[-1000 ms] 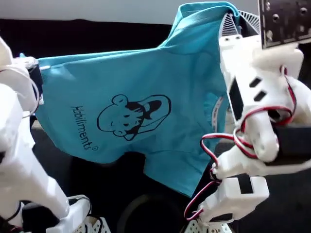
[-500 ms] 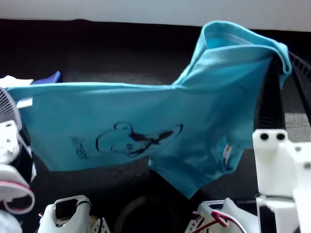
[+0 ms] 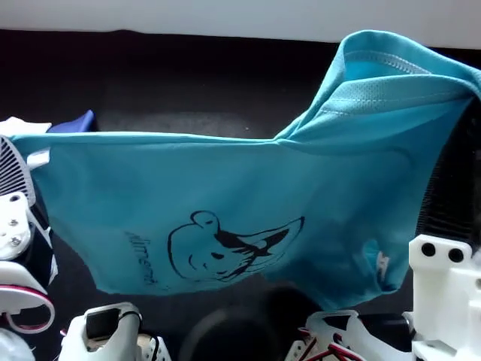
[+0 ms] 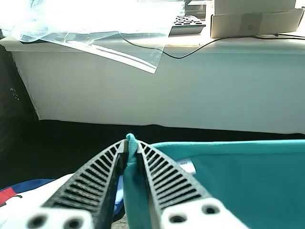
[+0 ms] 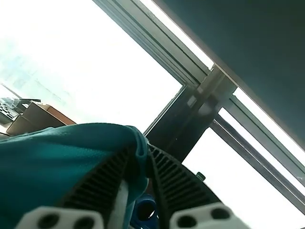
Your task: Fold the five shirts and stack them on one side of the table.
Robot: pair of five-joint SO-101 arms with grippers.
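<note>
A turquoise shirt with a black printed figure hangs spread in the air between both arms above the dark table. My left gripper is shut on one corner of the turquoise shirt, at the left in the high view, where its ribbed finger shows. My right gripper is shut on a bunched fold of the shirt, held high at the right of the high view beside the black ribbed finger. White and blue cloth lies at the left behind the shirt.
The dark table stretches behind the shirt up to a white wall edge. White arm bases stand at the near edge. A white desk with a plastic sheet faces the left wrist view.
The shirt has been raised and pulled wider; its right side rose higher and nearer the camera. The right arm's white body has left the middle of the view.
</note>
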